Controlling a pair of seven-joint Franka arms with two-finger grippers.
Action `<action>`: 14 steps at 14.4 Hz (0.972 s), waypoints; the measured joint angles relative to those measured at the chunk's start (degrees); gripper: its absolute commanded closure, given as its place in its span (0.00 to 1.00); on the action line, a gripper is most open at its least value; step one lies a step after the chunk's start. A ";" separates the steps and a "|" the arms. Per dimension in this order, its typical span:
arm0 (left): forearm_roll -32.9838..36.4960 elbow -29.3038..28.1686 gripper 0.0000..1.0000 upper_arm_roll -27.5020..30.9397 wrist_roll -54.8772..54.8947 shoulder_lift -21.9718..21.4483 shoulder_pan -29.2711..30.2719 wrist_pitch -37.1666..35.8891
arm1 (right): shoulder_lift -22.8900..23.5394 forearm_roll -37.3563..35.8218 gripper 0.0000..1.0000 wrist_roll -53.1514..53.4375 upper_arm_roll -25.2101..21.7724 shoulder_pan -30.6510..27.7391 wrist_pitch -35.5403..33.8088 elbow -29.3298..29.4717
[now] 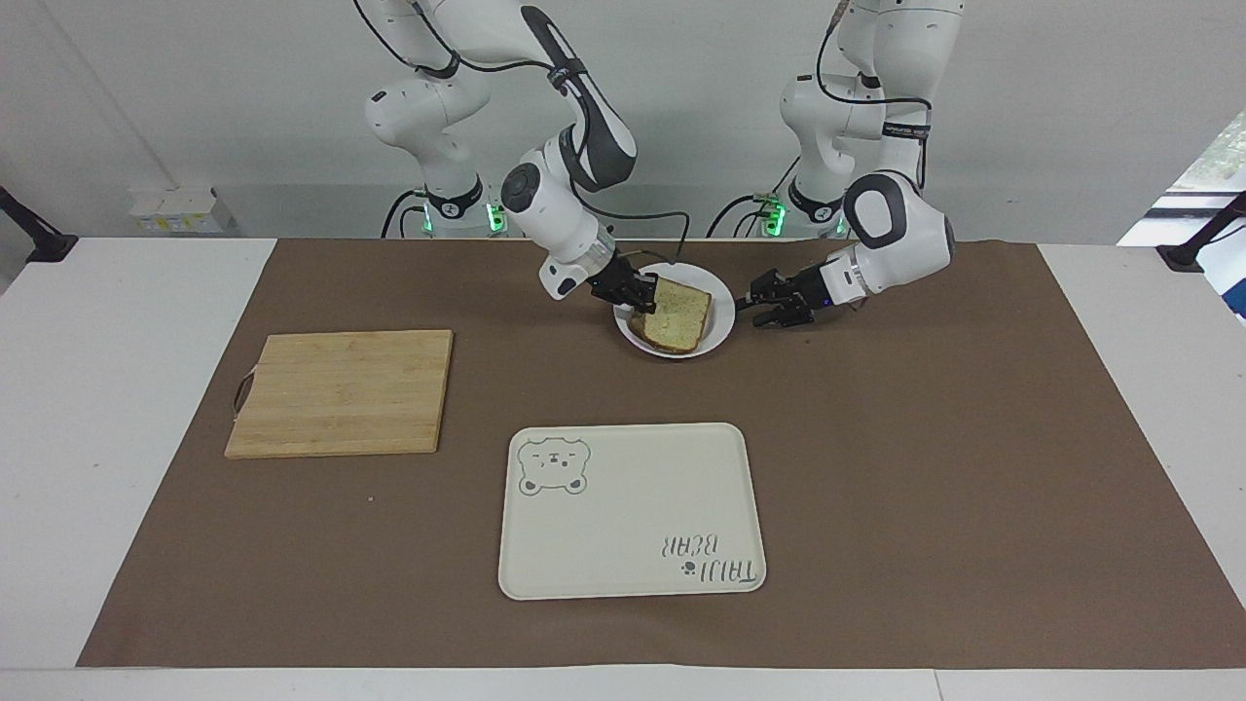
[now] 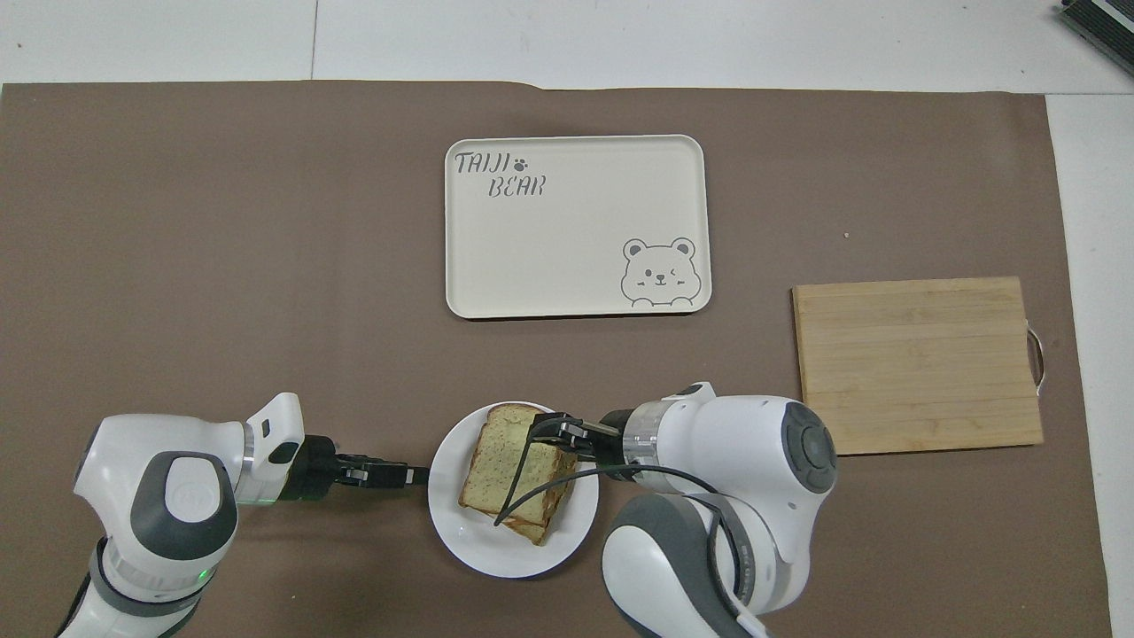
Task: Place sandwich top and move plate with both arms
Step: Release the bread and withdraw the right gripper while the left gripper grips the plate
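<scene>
My right gripper sits at the edge of the sandwich top, which lies over the lower slice on the plate, close to my bases. Clamped or apart, I cannot tell. My left gripper waits at the plate's rim, placed to share the carry; it is partly open

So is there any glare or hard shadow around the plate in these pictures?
Facing view: lighting even, with only a soft shadow under the plate. Overhead view: a small bright glint on the plate's rim, and the right gripper's cable crosses the sandwich top.
</scene>
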 measured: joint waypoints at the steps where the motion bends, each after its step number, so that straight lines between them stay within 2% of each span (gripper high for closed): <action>1: -0.11 -0.06 0.47 0.00 0.00 0.08 -0.04 0.01 | -0.68 -2.21 0.00 0.00 -0.05 -1.46 -2.11 0.97; 2: -0.78 -0.09 0.50 -0.01 0.02 0.22 -0.14 0.03 | -1.16 -4.92 0.00 0.00 -0.07 -3.31 -4.97 2.53; 5: -4.98 -0.23 0.51 -0.08 0.24 0.77 -2.97 2.20 | -1.42 -14.01 0.00 0.00 -0.16 -9.86 -15.31 9.17; 6: -6.08 -0.28 0.61 -0.11 0.24 1.03 -4.48 3.55 | -1.41 -16.99 0.00 0.00 -0.21 -11.90 -18.40 11.42; 7: -6.62 -0.31 0.97 -0.17 0.24 1.24 -5.57 4.38 | -1.40 -19.74 0.00 -0.01 -0.23 -13.67 -21.08 13.48; 8: -6.98 -0.35 1.00 -0.18 0.23 1.38 -6.12 4.64 | -1.40 -22.69 0.00 -0.03 -0.25 -15.25 -23.70 15.48; 14: -8.04 -0.71 1.00 0.35 0.52 1.62 -6.12 3.20 | -1.01 -39.15 0.00 -4.64 -0.45 -22.83 -37.38 26.13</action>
